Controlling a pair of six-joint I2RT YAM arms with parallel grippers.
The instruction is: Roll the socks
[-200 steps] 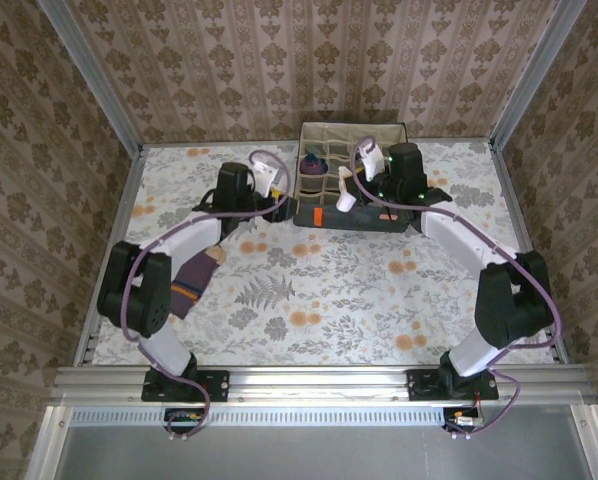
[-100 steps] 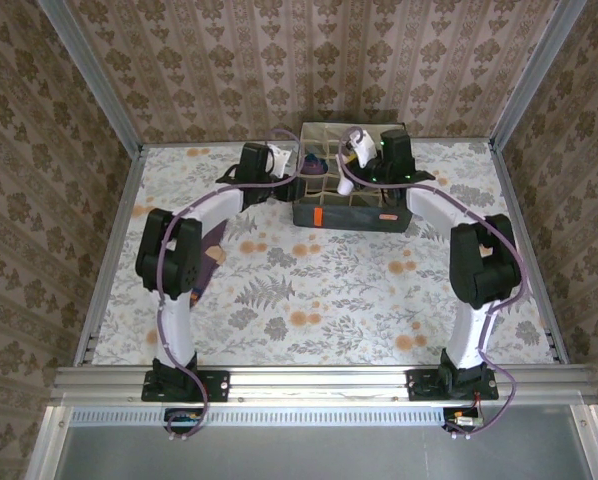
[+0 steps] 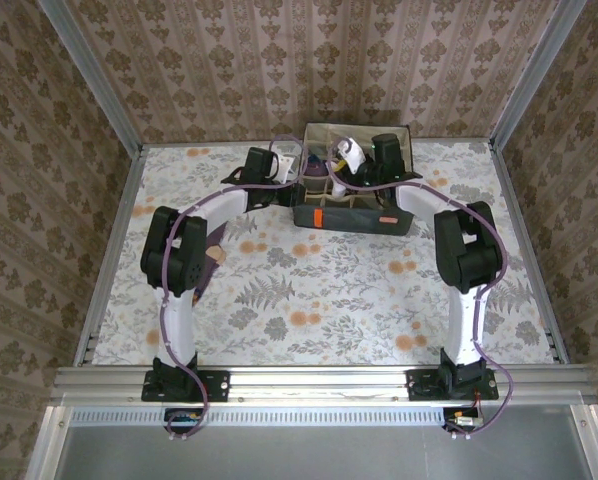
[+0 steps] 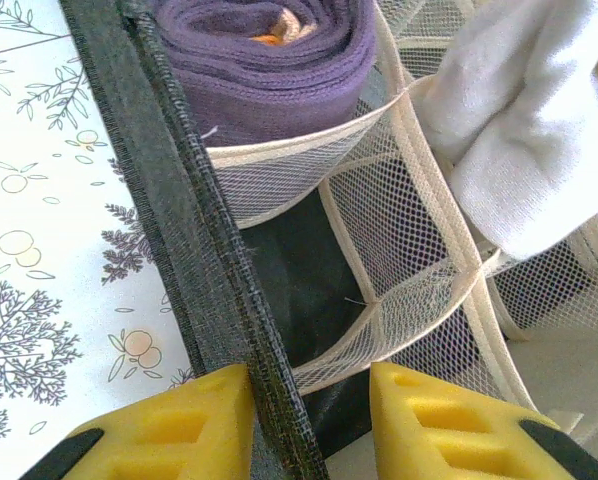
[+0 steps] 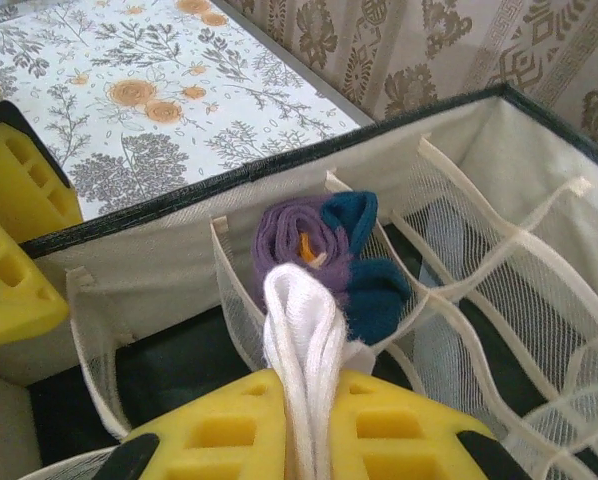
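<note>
Both arms have pushed out to the box (image 3: 351, 216) over the last second.

Left: my left gripper (image 4: 307, 388) has come in from the table (image 3: 309, 290) side. It now straddles the box's left wall, one finger outside and one inside. The jaws have been narrowing, but there's a visible gap between the wall and the inner finger, so nothing is clamped yet. My read is that it's about to pin the box steady.

Right: my right gripper (image 5: 307, 388) has carried the white sock (image 5: 301, 320) from the front of the box toward the back-left corner. It's clenched hard on the sock, with the bunched end sticking out past the fingertips and hanging over the mesh cells, not seated in one. I can't tell how tidy the roll is.

The purple roll (image 5: 299, 240), with teal and a bit of orange showing, sits in a cell against the left wall, just beside where the white sock hangs.

The loose purple sock (image 3: 213, 240) is on the table, well apart from the box and partly hidden under my left arm. It looks unrolled.

What this means:
- One sock is stowed.
- One is in hand, ready to drop into a cell next to the roll.
- One hasn't been touched.

Risk: the mesh dividers are floppy. If the left grip isn't closed before I push down, the box could shift.
</note>
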